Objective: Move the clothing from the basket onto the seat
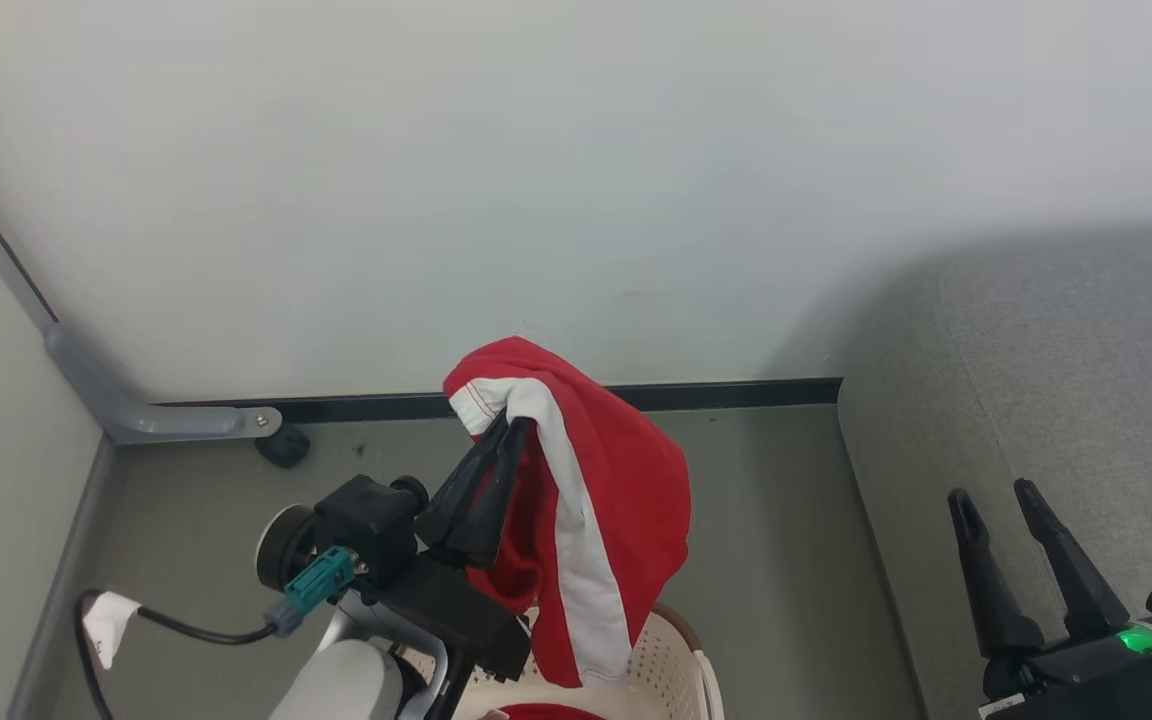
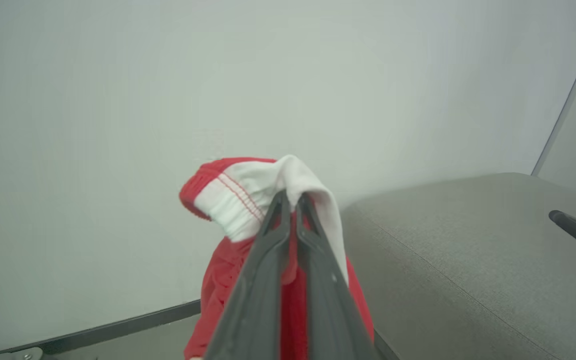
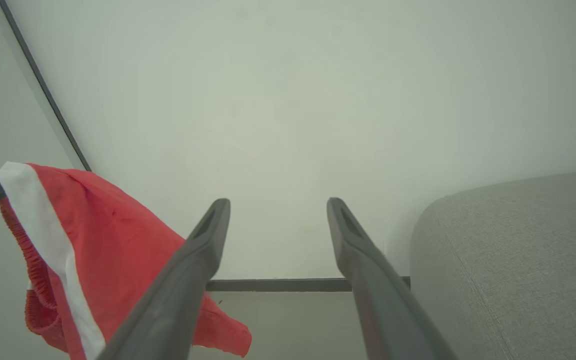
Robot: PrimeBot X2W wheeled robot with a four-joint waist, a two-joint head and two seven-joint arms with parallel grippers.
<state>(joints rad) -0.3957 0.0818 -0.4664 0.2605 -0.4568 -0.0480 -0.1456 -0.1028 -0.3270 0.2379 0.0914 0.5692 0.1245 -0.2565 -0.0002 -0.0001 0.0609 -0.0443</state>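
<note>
A red garment with a white stripe, the clothing, hangs in the air from my left gripper, which is shut on its waistband. The left wrist view has the clothing draped over the closed gripper. It dangles over the cream basket at the bottom edge, where a bit more red fabric lies. My right gripper stands open and empty at the lower right, over the grey seat. From the right wrist, the open gripper has the clothing to its left and the seat to its right.
A pale wall rises behind everything, with a dark baseboard along the floor. A grey bracket with a black caster sits in the left corner. A black cable trails from my left arm. Bare floor lies between basket and seat.
</note>
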